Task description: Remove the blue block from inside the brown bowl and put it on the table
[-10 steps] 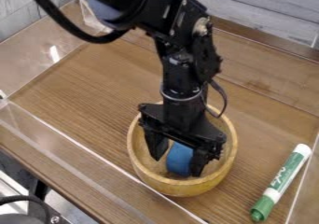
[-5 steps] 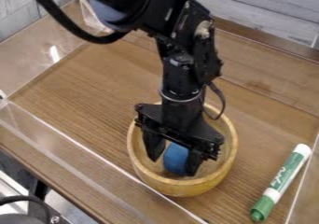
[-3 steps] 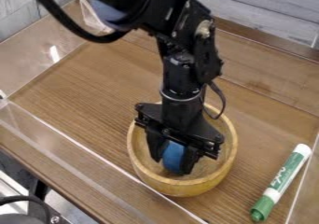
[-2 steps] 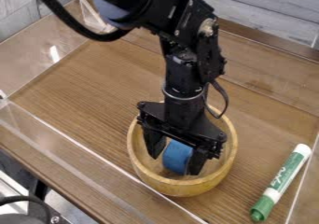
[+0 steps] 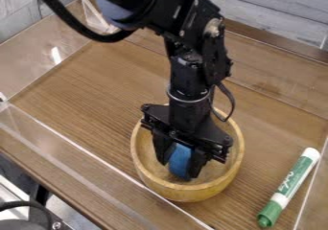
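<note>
Inside the brown bowl (image 5: pixel 145 171), the black claw (image 5: pixel 179 156) reaches down with its fingers close about the blue block (image 5: pixel 181 161), which lies directly between the tips, long axis seemingly upright; whether they truly grip it, I cannot tell

The black tool (image 5: pixel 183 157) reaches down inside the brown bowl (image 5: pixel 145 164), its 2 fingers around the blue block (image 5: pixel 181 161). The bowl stands on the wood-grain table (image 5: pixel 96 95). 1 green-and-white marker (image 5: pixel 289 187) lies to the right of the bowl, apart from it.
</note>
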Controlling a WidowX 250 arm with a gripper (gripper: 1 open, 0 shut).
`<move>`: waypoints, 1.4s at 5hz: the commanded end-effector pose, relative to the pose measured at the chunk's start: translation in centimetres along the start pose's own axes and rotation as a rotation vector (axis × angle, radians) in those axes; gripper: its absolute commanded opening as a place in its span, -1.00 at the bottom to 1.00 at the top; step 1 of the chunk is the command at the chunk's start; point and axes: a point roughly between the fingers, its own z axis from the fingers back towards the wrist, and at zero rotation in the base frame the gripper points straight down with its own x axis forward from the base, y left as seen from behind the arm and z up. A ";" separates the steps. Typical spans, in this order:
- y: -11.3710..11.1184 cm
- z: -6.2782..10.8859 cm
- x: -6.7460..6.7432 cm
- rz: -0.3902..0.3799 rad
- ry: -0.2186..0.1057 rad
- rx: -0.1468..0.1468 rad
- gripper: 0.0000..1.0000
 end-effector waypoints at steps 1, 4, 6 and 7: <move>-0.1 1.8 1.1 -0.002 -0.046 -0.013 -1.00; 0.8 5.6 1.3 0.014 -0.046 -0.001 -1.00; 2.3 11.4 1.6 0.048 -0.114 0.010 -1.00; 3.7 12.7 1.9 0.064 -0.134 0.019 -1.00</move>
